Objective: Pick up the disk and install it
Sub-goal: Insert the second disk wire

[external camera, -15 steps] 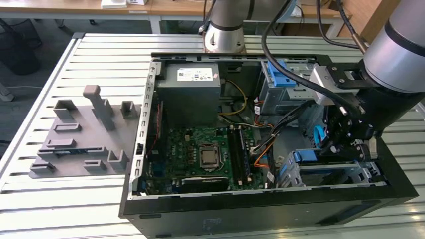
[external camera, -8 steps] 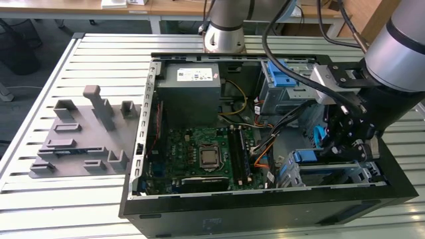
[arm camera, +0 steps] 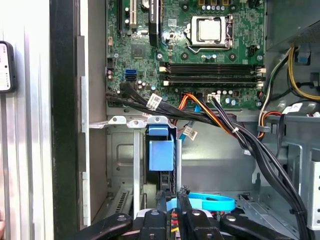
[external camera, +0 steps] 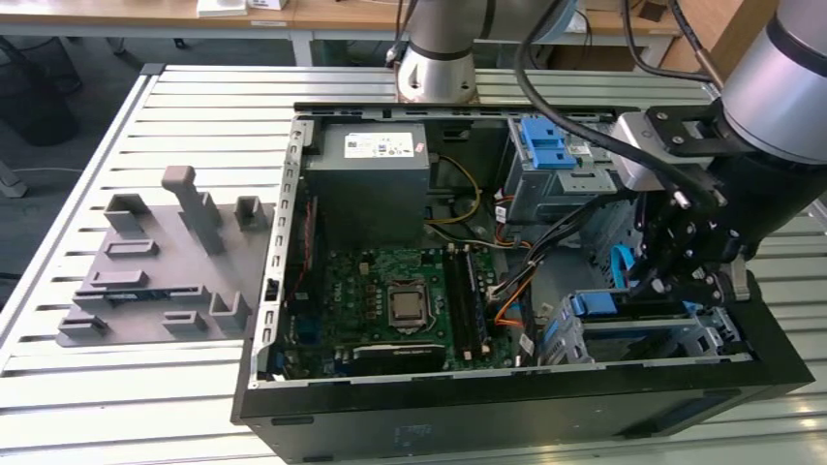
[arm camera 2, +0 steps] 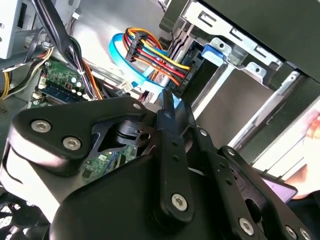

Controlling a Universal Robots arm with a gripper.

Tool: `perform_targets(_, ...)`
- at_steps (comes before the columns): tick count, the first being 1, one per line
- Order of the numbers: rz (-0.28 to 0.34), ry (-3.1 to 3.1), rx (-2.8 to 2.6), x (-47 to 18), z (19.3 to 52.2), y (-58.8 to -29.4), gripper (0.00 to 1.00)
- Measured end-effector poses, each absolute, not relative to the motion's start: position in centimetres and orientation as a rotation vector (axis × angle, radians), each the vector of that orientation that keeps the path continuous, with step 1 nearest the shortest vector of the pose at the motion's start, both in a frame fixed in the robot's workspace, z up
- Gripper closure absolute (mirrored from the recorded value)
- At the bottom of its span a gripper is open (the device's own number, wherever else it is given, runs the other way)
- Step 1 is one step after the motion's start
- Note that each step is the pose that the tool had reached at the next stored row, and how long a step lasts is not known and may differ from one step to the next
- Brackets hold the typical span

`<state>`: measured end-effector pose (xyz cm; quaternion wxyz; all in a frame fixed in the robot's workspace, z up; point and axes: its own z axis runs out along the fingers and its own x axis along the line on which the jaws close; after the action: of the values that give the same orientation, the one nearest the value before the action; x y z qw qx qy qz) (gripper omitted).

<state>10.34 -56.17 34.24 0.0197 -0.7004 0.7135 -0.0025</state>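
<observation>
While seated in its bay, the disk (arm camera: 161,155) just beyond slightly open, empty fingers (arm camera: 172,200)

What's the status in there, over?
Hand inside case at lower drive bay. Disk looks seated edge-on in bay. Blue cable and wire bundle crowd it.

Your exterior view looks down from high, well back, over the open computer case (external camera: 517,407). Both wrist views sit close inside it, behind the gripper (arm camera: 170,197), sharing the motherboard (arm camera: 200,55) and drive bay (arm camera: 160,150).
</observation>
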Motion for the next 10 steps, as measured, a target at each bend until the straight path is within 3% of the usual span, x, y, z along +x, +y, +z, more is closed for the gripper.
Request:
perform_targets(4,-0.007,2.214,-2.173,10.34,34.44,-56.17,0.78)
perform_targets(7,-0.008,2.214,-2.173,10.34,34.46,-56.17,0.89)
perform_targets(10,-0.007,2.214,-2.173,10.34,34.46,-56.17,0.89)
